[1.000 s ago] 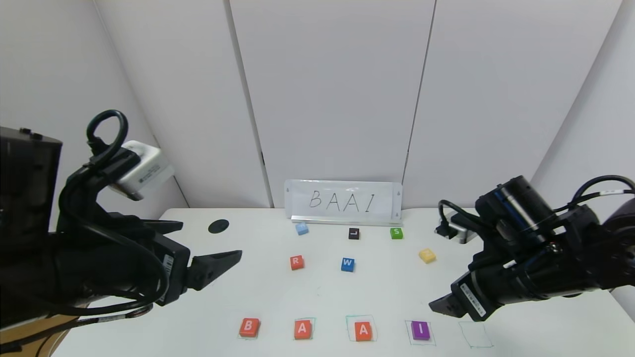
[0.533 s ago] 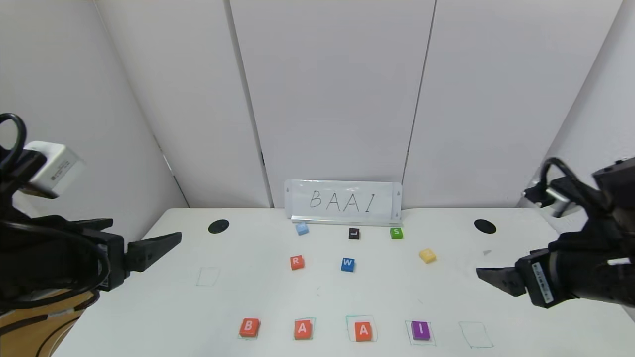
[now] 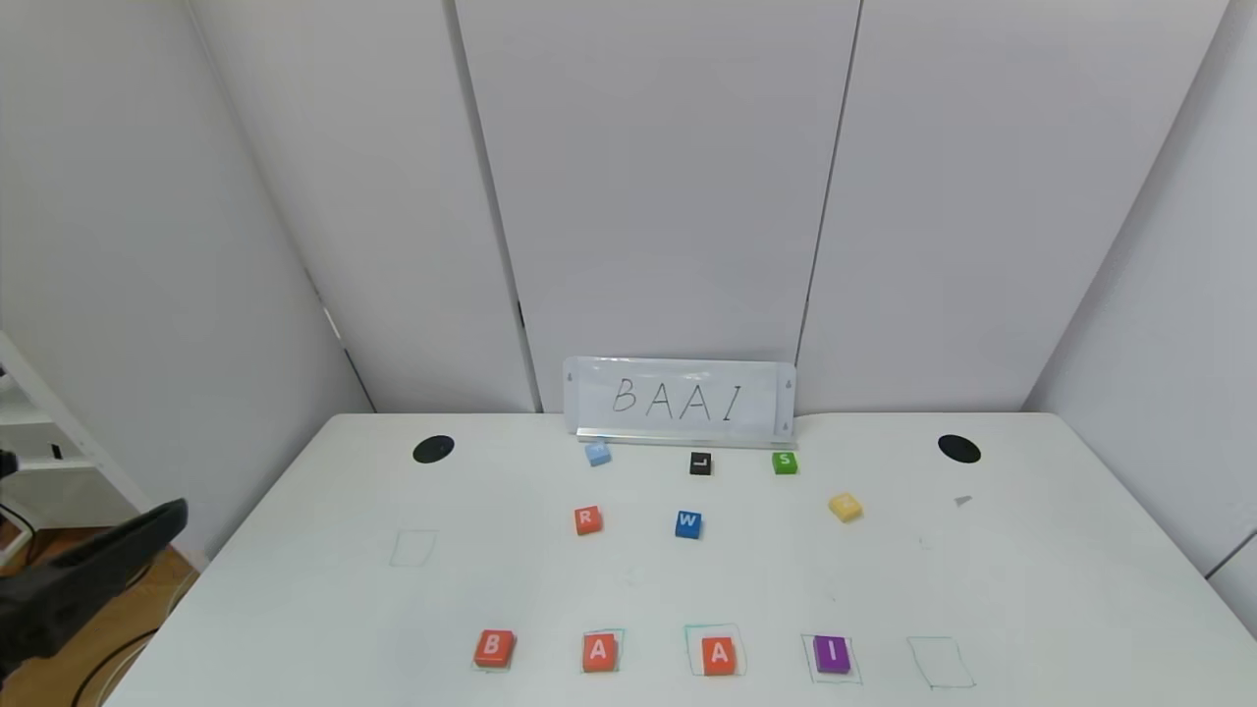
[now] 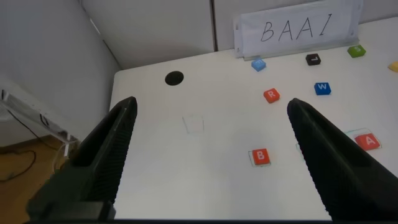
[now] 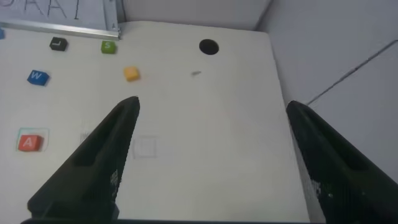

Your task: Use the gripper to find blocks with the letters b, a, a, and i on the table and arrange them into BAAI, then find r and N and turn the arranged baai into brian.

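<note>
Two grippers stand wide apart in their jaws and hold nothing. The left gripper (image 4: 208, 155) hangs off the table's left edge, above the floor; only one dark finger (image 3: 93, 570) shows in the head view. The right gripper (image 5: 211, 162) hovers over the right side of the table (image 3: 1031, 589), touching no block. Along the near edge the blocks (image 3: 494, 648) sit in a row on green drawn squares, reading B, A, A, I from left to right, each apart from its neighbour. A bare green square (image 3: 941, 662) lies just right of the purple I. The red R block (image 3: 587, 519) rests farther back, left of a blue W block (image 3: 688, 523), with open tabletop between them and the row.
</note>
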Controlling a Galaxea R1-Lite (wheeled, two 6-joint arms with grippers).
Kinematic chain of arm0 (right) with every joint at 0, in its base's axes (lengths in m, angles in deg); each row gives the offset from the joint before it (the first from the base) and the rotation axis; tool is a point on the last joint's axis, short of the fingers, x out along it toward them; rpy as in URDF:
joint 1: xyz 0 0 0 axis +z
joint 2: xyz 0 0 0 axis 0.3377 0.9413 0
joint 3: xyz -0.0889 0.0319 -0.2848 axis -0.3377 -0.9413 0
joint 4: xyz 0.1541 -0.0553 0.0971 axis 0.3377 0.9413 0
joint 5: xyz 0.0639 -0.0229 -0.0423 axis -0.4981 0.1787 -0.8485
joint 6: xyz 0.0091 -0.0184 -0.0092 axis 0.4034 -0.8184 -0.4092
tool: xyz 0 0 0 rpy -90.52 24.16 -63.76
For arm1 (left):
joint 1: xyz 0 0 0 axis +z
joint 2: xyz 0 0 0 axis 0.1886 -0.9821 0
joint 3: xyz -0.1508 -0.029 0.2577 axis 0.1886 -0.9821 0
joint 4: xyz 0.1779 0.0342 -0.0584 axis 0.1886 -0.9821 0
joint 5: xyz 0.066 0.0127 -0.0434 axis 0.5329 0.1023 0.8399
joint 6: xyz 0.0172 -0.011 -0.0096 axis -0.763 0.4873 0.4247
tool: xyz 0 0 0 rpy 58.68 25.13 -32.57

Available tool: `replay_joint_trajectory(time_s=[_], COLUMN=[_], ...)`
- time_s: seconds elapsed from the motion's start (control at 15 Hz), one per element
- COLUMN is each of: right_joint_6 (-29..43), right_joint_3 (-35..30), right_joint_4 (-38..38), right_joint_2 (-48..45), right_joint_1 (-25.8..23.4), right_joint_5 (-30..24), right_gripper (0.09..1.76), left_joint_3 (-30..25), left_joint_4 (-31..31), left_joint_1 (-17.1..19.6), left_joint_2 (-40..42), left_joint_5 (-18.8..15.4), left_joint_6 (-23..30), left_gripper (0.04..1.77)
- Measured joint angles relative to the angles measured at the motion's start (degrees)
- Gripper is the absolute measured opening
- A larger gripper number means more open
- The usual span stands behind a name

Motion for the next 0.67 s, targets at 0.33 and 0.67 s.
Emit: replay_joint_trajectory(time_s=[0.33,0.67], right_joint_6=[-10.76,-20.46], right_joint_3=[-0.1,2.95], right_joint_4=[1.94,1.74], right_joint_2=[-16.37,-26.23], right_joint_1=[-1.27,-16.23], right_joint_5=[4.68,-0.52], right_gripper=[1.7,1.7], left_joint_3=[0.9,2.8], left_joint_4=[-5.12,-8.02], left_joint_1=[0.11,2.94], left_joint_2=[13.95,22.97], left_joint_5=[0.21,-0.61], left_joint_6=[-1.5,-3.97], left_gripper=[1.72,1.72])
